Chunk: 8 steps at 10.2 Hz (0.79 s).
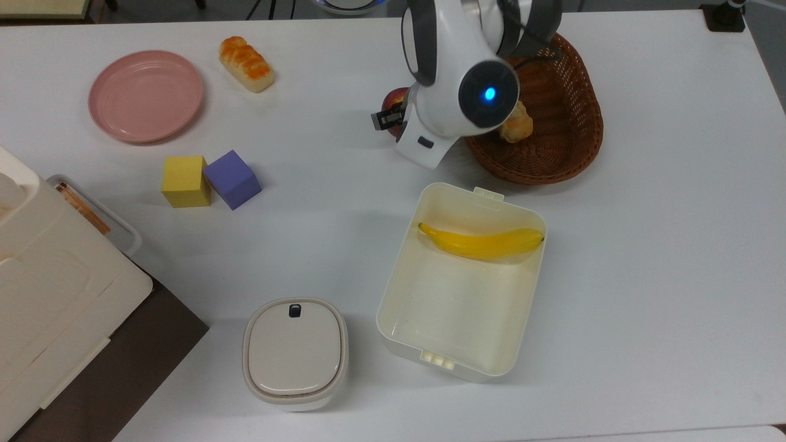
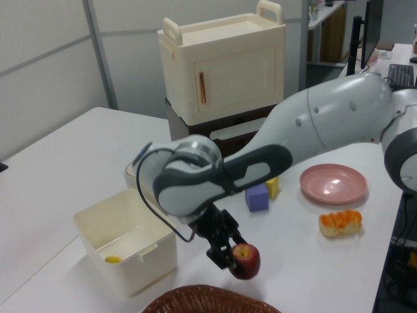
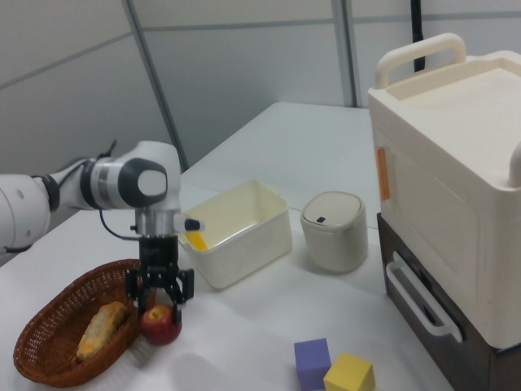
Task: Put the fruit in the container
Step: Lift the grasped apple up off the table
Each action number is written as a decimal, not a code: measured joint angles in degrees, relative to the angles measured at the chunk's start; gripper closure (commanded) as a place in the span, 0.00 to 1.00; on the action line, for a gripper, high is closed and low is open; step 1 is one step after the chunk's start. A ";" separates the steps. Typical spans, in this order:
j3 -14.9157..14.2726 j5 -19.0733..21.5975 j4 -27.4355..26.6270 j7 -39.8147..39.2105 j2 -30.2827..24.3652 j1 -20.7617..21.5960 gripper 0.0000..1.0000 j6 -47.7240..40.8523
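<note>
The fruit, a dark-red apple-like ball with a yellow blush, hangs just above the table beside the wicker basket. My gripper is shut on it, with the arm's wrist covering part of it in the top view. In the left view the fruit sits between the black fingers of the gripper, clear of the tabletop. The right view shows the gripper pointing down with the fruit between its fingers. The container, a cream-white box, stands open towards the top view's bottom from the gripper; it is also seen in the left view and the right view.
A banana lies inside the container. The brown wicker basket holds a bread loaf. A lidded white box, yellow cube, purple cube, pink plate, second loaf and a cream cabinet stand around.
</note>
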 measured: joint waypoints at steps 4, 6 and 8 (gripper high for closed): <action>0.08 0.02 3.64 2.51 -4.41 4.89 0.86 -1.17; 0.09 0.20 4.42 6.64 -4.84 6.79 0.85 -0.78; 0.13 1.10 5.70 8.89 -4.84 8.10 0.85 0.01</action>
